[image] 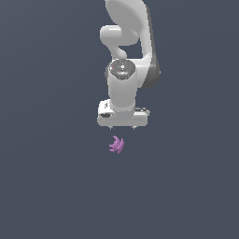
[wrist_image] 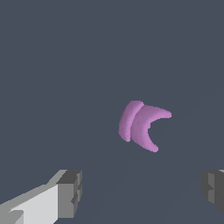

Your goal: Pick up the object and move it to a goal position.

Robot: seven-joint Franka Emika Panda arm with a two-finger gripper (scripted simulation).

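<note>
Closest to the wrist camera, the gripper point(wrist_image: 140, 192) has its fingers point(wrist_image: 70, 192) spread wide with nothing between them, probably poised for a descent. Beyond them the purple object point(wrist_image: 140, 124) lies alone on the dark floor point(wrist_image: 52, 65), apart from both fingers.

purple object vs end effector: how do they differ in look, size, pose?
Colour: the purple object is violet; the end effector is white with grey fingertips.
Size: the purple object is far smaller than the end effector.
Shape: the purple object has curved prongs fanning out; the end effector is blocky.
Pose: the end effector is open, apart from the purple object, gripping nothing.
</note>
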